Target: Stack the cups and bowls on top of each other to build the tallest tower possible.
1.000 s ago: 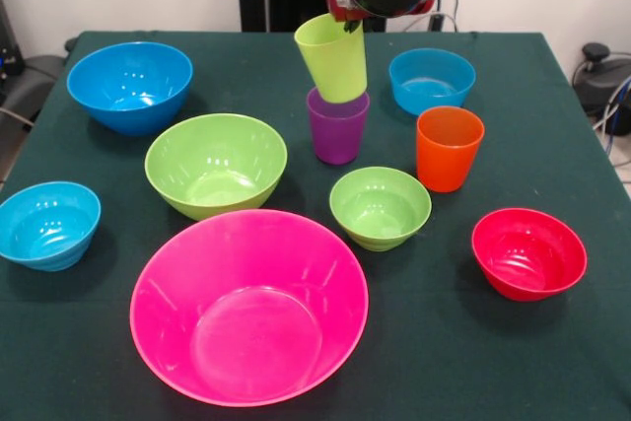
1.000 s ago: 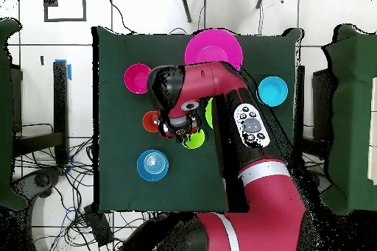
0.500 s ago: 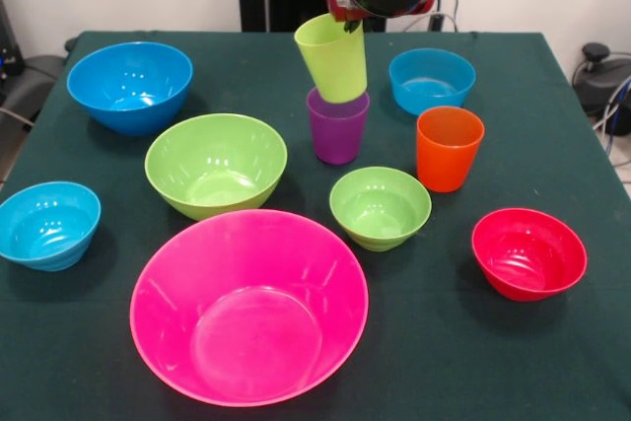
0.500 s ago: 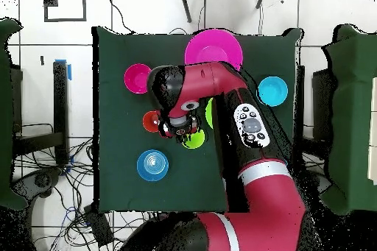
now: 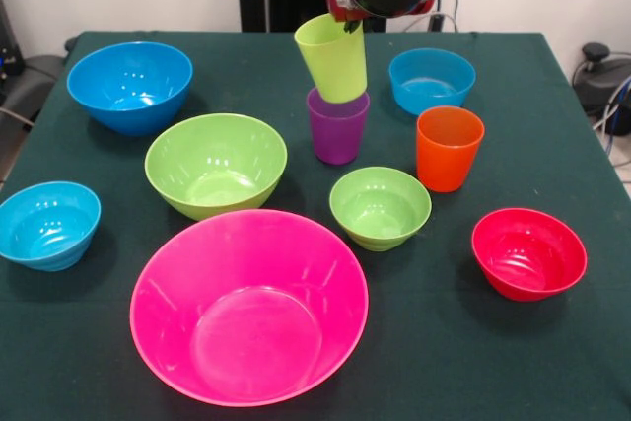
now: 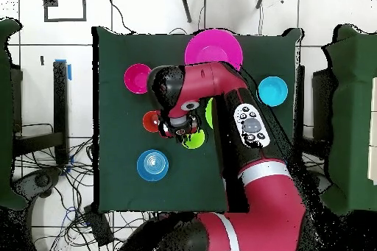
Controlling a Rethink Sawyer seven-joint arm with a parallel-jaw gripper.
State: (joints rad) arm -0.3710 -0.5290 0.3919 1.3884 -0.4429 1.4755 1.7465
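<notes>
My gripper (image 5: pixel 351 24) comes down from the top edge, shut on the rim of the lime green cup (image 5: pixel 332 58). That cup hangs tilted, its base at the mouth of the purple cup (image 5: pixel 337 130). The orange cup (image 5: pixel 449 149) stands upright to the right. The bowls all sit apart, none nested, so no tower shows: huge pink (image 5: pixel 248 305), large green (image 5: pixel 216 163), large blue (image 5: pixel 130 84), small green (image 5: pixel 380 206), red (image 5: pixel 528 252), and light-blue ones (image 5: pixel 47 224) (image 5: pixel 431 79). In the overhead view the arm hides most cups.
The dark green tablecloth (image 5: pixel 552 145) ends at the edges on all sides. Overhead, the red arm (image 6: pixel 221 93) crosses the table's middle, and cables lie on the floor (image 6: pixel 74 211) around it.
</notes>
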